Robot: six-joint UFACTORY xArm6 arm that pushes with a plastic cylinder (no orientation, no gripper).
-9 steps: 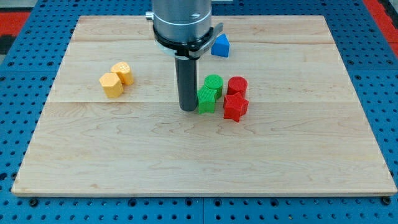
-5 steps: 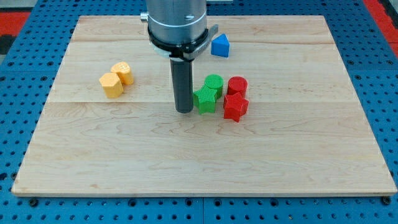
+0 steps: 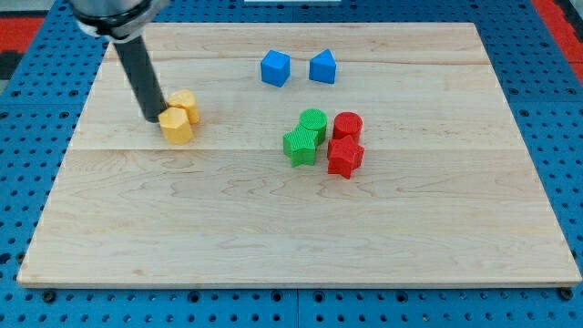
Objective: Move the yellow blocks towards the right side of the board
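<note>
The arm enters from the view's top left corner, its grey housing cut off by the frame, and a straight dark rod slants down and slightly toward the view's right onto a pale wooden board [image 3: 273, 228]. There are no fingers to open or close — only my tip [image 3: 152, 119], resting on the board's left part and touching the left side of the nearer yellow block [image 3: 177, 127], a chunky faceted piece. A second yellow block [image 3: 185, 105] sits just behind it toward the view's top, the two touching; both lie on the view's right of the tip, well to the left of the board's centre. Two blue blocks stand near the view's top, close together but apart: a blue cube [image 3: 275, 68] and, to its right, a blue peaked block [image 3: 322, 67]. Right of centre is a tight cluster of four — a green star-shaped block [image 3: 300, 146] with a green cylinder [image 3: 313, 121] behind it, and beside them a red star-shaped block [image 3: 344, 156] with a red cylinder [image 3: 347, 125] behind it. That makes two yellow, two blue, two green and two red, eight blocks in all. The board lies on a blue pegboard surface [image 3: 36, 155].
</note>
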